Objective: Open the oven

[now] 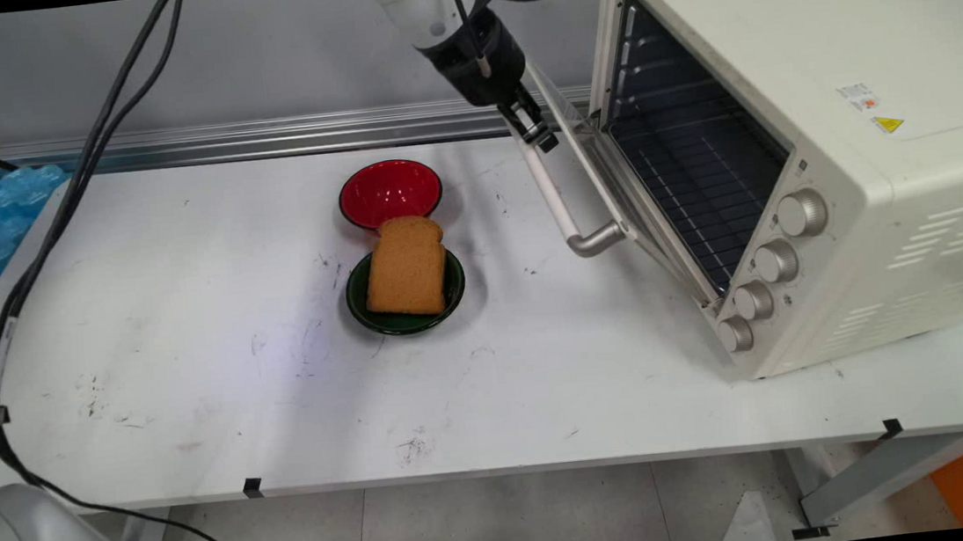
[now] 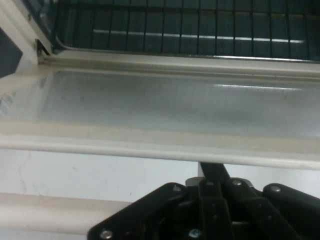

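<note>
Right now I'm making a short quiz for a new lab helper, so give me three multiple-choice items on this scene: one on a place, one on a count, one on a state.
1. Where does the slice of toast lie?
A. in the red bowl
B. in the dark green bowl
C. on the oven rack

2. How many knobs does the toaster oven show?
A. two
B. four
C. six

3. How is the oven door?
A. open
B. shut
C. taken off

Key: 1 B, the toast rests in the green bowl, with the empty red bowl behind it. 2 B, four knobs line the front. 3 A, the door hangs open, showing the rack; the gripper is at its handle.
</note>
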`<state>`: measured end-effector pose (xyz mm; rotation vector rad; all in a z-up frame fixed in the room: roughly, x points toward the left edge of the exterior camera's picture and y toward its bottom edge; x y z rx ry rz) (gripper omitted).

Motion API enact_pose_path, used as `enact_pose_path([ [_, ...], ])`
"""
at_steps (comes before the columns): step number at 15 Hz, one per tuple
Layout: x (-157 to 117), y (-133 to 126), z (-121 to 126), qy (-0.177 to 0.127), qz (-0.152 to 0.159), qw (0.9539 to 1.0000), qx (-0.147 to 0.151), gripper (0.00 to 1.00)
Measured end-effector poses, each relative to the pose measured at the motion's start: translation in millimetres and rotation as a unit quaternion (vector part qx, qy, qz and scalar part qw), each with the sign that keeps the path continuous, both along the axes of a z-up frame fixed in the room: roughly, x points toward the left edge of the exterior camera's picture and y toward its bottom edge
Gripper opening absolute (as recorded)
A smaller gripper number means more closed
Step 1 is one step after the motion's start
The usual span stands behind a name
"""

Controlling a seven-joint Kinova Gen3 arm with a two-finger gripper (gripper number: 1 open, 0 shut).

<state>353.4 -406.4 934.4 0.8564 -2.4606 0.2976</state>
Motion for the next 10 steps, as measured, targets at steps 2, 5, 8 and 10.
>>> enact_pose_path([
  [2, 3, 3, -6, 0.001, 0.002, 1.0, 0.001, 0.0],
  [5, 7, 7, -13, 0.003, 0.005, 1.0, 0.001, 0.0],
  [8, 14, 13, -23, 0.006, 0.007, 1.0, 0.001, 0.0],
  [10, 17, 15, -28, 0.008, 0.006, 1.0, 0.0, 0.0],
])
